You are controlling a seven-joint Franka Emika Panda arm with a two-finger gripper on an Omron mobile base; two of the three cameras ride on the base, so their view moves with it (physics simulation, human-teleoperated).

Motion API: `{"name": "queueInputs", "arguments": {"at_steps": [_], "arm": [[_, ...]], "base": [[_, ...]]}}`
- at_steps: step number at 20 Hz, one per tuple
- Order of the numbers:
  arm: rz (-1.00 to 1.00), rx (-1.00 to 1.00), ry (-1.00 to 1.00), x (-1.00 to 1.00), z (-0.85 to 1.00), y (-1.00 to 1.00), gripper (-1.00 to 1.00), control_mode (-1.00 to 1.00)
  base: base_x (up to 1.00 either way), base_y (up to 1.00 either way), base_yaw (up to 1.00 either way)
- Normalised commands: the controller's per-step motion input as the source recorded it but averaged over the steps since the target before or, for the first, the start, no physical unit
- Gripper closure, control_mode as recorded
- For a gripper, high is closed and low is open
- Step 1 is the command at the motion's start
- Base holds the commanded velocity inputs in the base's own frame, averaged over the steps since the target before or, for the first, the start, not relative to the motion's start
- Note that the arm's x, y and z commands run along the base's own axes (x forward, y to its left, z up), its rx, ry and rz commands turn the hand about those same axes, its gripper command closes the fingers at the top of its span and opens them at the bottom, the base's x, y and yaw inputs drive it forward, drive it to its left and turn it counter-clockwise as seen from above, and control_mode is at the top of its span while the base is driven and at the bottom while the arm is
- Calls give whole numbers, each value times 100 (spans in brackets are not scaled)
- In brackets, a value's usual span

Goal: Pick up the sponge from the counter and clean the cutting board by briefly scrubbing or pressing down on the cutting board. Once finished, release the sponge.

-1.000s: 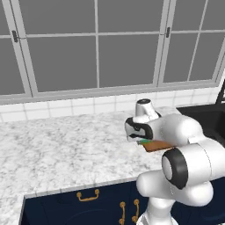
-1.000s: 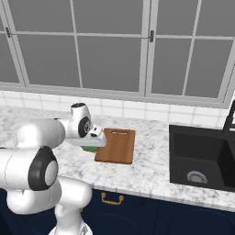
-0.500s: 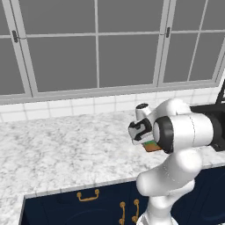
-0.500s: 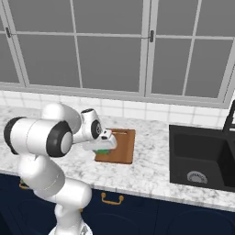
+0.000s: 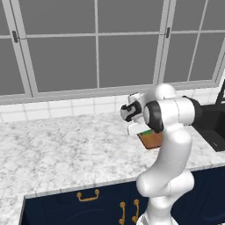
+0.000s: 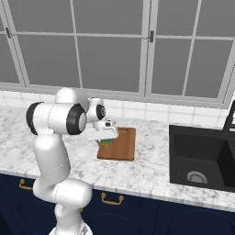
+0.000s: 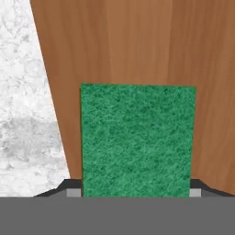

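The flat brown wooden cutting board (image 6: 119, 145) lies on the white-and-grey speckled marble table (image 6: 151, 172), nearer its back edge. The small green-topped rectangular sponge (image 7: 137, 140) sits over the board's left part; a black sink basin (image 6: 204, 158) lies right.

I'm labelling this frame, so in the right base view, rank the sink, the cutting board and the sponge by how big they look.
1. The black sink, largest, though it sits nearer the camera's side.
2. The cutting board.
3. The sponge, smallest, partly hidden by the gripper holding it.
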Motion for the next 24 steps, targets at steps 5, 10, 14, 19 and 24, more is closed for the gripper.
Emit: {"name": "queueInputs", "arguments": {"at_steps": [5, 10, 14, 19, 24], "arm": [[2, 5, -5, 74, -42, -20, 100, -100], [0, 0, -9, 64, -62, -30, 100, -100], [0, 1, -24, 4, -98, -51, 100, -100], [0, 0, -18, -69, -100, -60, 100, -100], [0, 0, -27, -100, -100, -58, 100, -100]], "base": [[0, 0, 0], [0, 0, 0], [0, 0, 0], [0, 0, 0], [0, 0, 0]]}}
